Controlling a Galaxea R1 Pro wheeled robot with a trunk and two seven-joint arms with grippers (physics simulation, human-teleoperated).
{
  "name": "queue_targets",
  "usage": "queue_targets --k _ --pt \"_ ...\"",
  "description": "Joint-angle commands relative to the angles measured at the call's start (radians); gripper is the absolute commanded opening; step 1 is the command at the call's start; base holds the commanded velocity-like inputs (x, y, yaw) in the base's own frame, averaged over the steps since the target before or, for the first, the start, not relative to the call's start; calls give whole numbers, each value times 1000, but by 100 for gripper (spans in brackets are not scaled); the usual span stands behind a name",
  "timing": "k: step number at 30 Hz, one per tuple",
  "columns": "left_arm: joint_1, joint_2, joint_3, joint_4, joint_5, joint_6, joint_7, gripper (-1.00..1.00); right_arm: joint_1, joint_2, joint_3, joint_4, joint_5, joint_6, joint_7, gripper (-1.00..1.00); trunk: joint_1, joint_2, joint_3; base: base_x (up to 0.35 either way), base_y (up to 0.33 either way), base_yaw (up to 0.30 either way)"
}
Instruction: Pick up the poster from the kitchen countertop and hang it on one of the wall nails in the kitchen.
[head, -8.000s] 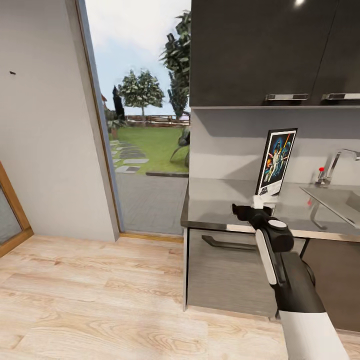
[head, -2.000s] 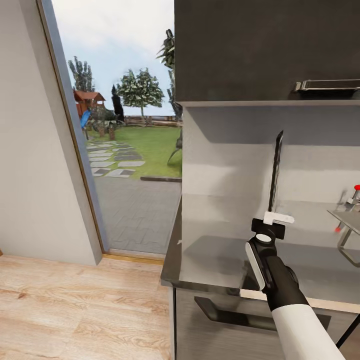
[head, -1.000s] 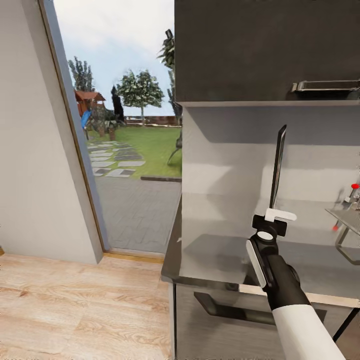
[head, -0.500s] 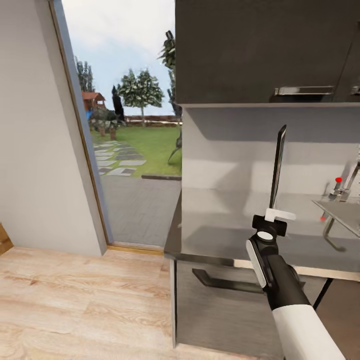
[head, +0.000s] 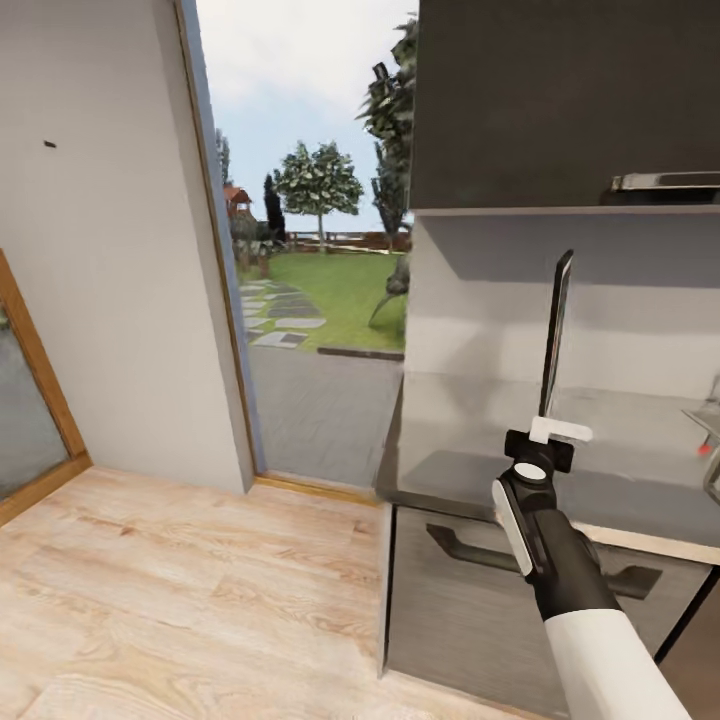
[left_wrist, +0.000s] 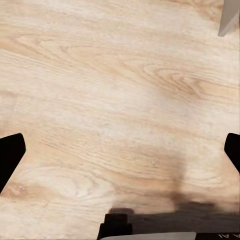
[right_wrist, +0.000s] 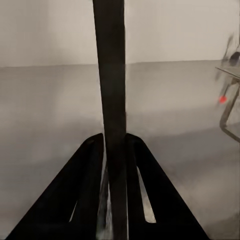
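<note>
The right arm (head: 590, 620) has a smooth white forearm shell that gives way to a glossy black wrist section. A long white oval inlay runs along the black part, and a round white disc caps the joint above it. Next comes a short black block, topped by a white bracket at the right gripper (head: 556, 432). In the right wrist view its fingers (right_wrist: 85, 195) are black, flat and triangular with slotted cut-outs. The left gripper's fingers (left_wrist: 10, 155) show as plain black tips.
</note>
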Motion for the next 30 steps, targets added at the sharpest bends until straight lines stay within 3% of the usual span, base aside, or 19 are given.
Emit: queue_targets --k 1,30 --pt "0 0 1 -1 -1 -2 0 100 -1 0 0 -1 -1 5 -2 -100 0 -1 -1 -169 213 278" --pt "0 2 2 -1 0 -2 0 100 -1 2 5 4 -3 5 -2 -100 0 -1 -1 -202 242 283"
